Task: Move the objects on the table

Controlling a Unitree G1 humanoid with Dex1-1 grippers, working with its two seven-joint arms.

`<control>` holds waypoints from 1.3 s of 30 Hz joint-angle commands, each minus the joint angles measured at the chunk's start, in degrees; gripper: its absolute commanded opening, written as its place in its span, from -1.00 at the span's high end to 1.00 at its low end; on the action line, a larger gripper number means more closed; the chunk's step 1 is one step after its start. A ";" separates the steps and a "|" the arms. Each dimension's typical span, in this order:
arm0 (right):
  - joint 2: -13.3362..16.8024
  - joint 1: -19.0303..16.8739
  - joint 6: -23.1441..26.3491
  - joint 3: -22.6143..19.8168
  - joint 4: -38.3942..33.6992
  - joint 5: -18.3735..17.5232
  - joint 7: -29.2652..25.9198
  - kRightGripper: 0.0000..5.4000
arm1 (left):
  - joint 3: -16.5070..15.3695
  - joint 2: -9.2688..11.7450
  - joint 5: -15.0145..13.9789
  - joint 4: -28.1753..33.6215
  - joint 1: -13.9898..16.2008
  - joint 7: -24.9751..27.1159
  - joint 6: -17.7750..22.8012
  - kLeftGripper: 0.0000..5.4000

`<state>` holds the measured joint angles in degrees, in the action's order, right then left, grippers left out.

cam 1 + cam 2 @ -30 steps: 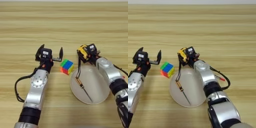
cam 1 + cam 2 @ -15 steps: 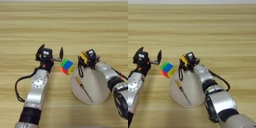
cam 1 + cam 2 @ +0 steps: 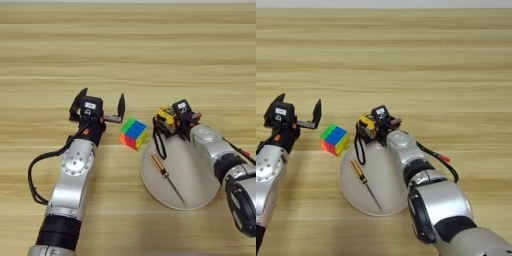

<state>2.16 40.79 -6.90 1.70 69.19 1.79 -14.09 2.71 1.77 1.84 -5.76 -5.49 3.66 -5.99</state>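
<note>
Since a second ago the right gripper (image 3: pixel 172 121) has moved down with the tape measure (image 3: pixel 165 118), which is still at the far rim of the plate (image 3: pixel 200 197). Its black fingers are opening around the yellow-black body of the tape measure, whose black strap (image 3: pixel 159 142) hangs down in a loop just below and to the left of the gripper, over the plate's edge. On the plate, nearer the robot than this gripper and slightly to its left, lies the screwdriver (image 3: pixel 168 177), amber handle toward the gripper and thin shaft pointing away from it toward the robot. The puzzle cube (image 3: pixel 134 133) rests on the table just left of the right gripper, off the plate and close to its rim. The left gripper (image 3: pixel 97 103) is unchanged: it hovers just left of the cube, fingers spread wide and holding nothing, its right finger near the cube's far corner.
</note>
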 commanded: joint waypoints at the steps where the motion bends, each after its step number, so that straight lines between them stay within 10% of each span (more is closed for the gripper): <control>1: -0.54 1.43 -0.78 -0.90 -0.70 -0.32 -0.07 -0.99 | -0.19 0.46 -0.07 0.39 0.23 0.28 -0.01 -1.00; 17: 0.66 -1.73 -1.70 -3.64 -13.04 -3.79 -5.32 -0.99 | -0.62 0.49 0.01 -0.74 -0.45 0.32 -0.19 -1.00; 30: 4.82 -19.83 8.05 0.42 -42.24 -6.82 -17.21 -0.99 | -1.87 1.75 -0.48 -4.09 -1.86 1.15 -0.91 -1.00; 39: 9.43 -26.03 14.94 2.49 -52.78 -9.47 -24.74 -0.99 | -2.83 2.68 -0.78 -5.32 -2.10 1.96 -1.53 -1.00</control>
<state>10.26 16.10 6.45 3.18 18.66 -7.14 -37.12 0.24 3.82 1.35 -10.41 -7.37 5.27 -7.17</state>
